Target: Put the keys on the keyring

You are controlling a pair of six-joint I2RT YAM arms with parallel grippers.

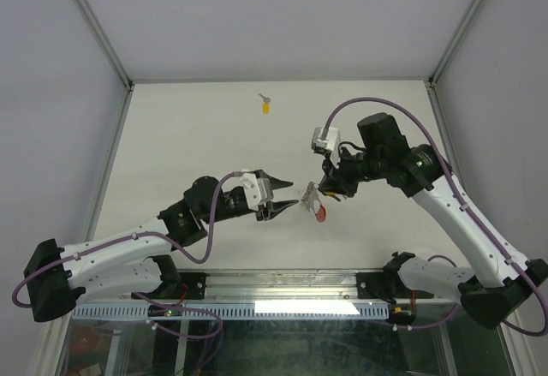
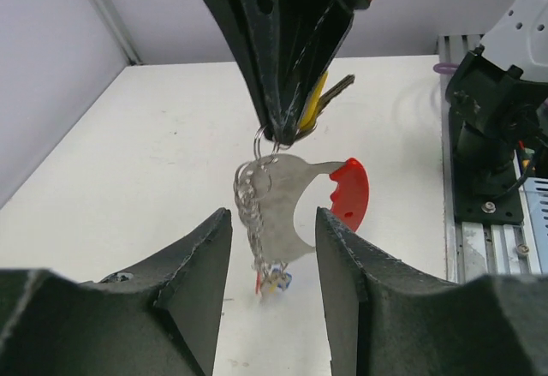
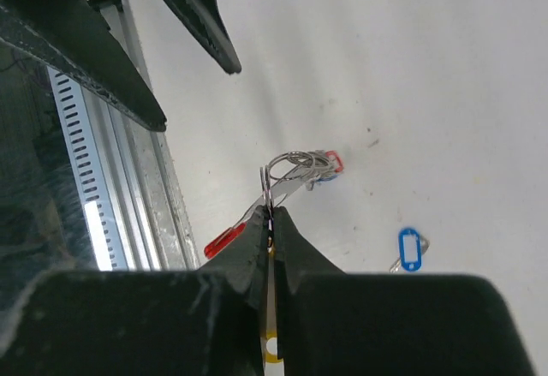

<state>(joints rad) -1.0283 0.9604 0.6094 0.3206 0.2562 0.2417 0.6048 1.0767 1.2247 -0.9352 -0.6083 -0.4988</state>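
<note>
My right gripper (image 1: 325, 184) is shut on a wire ring of the keyring (image 1: 312, 198) and holds it above the table. A yellow-tagged key (image 2: 313, 104) is also pinched between its fingers. In the left wrist view the keyring hangs as a chain of silver rings (image 2: 248, 206), a flat silver piece and a curved red strip (image 2: 350, 192), with small red, blue and yellow bits (image 2: 274, 280) at the bottom. My left gripper (image 2: 272, 215) is open, its fingers on either side of the hanging keyring and not touching it. A blue-tagged key (image 3: 411, 249) lies on the table. A yellow-tagged key (image 1: 265, 106) lies far back.
The white table (image 1: 188, 136) is fenced by metal frame posts at the back corners. A metal rail (image 1: 282, 283) with the arm bases runs along the near edge. The right arm's base (image 2: 492, 136) stands to the right in the left wrist view.
</note>
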